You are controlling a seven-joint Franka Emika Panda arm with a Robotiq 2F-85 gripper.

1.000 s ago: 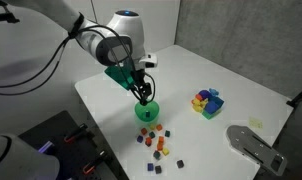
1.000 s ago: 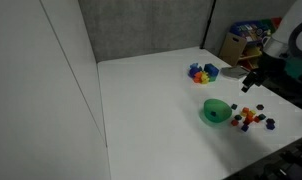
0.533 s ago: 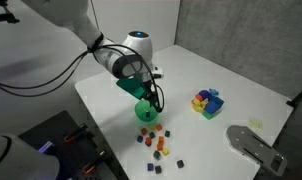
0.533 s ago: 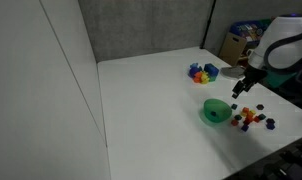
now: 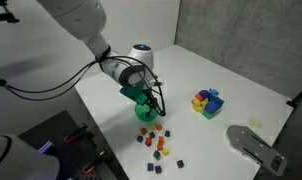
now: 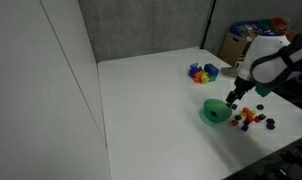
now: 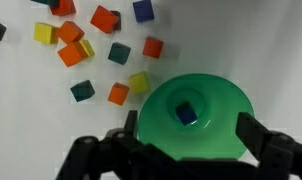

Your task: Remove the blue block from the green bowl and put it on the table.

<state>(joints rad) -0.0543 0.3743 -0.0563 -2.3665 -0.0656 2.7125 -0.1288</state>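
Your gripper [image 7: 187,140] hanging over the green bowl [image 7: 159,132], jaws apart with 1 finger on each side of the rim, blue block [image 7: 186,114] lying inside the bowl, loose coloured cubes [image 7: 74,50] just beside it on the table [image 7: 241,40].

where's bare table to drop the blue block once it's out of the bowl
Widest bare table is on the side of the green bowl away from the small cubes. A smaller free strip lies between bowl and the multicoloured clump. Crowded: the cube scatter beside the bowl.
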